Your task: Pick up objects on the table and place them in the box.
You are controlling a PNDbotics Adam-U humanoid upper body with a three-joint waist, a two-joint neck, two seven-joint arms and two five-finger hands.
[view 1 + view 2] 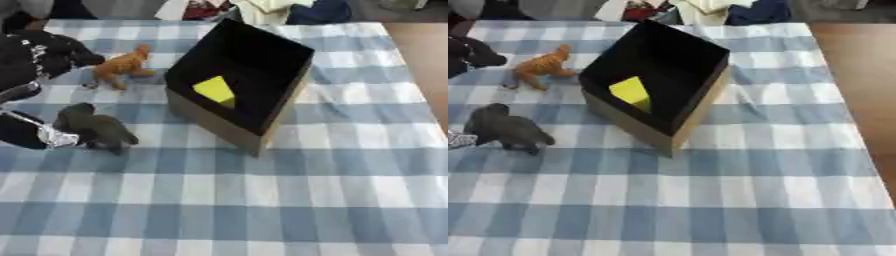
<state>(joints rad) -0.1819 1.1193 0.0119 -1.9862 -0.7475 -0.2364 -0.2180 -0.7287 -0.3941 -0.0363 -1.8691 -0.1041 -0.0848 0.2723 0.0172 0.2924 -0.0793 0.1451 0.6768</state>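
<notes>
A cardboard box [213, 123] with a black inside stands open at the table's middle back, turned corner-on. A yellow wedge-shaped piece [215, 90] lies inside it. An orange toy animal [122, 64] stands left of the box. Nearer me, a dark grey toy animal [97, 129] stands on the cloth. My left hand [33, 134], black with silver parts, comes in at the left edge and sits right against the grey toy's rear end. I cannot tell whether it has hold of the toy. Another finger of the left hand [39, 57] shows above it, close to the orange toy.
A blue and white checked cloth [262, 200] covers the table. The cloth's right edge [824, 75] borders a brown wooden surface. Clothes and bags [262, 9] lie beyond the far edge.
</notes>
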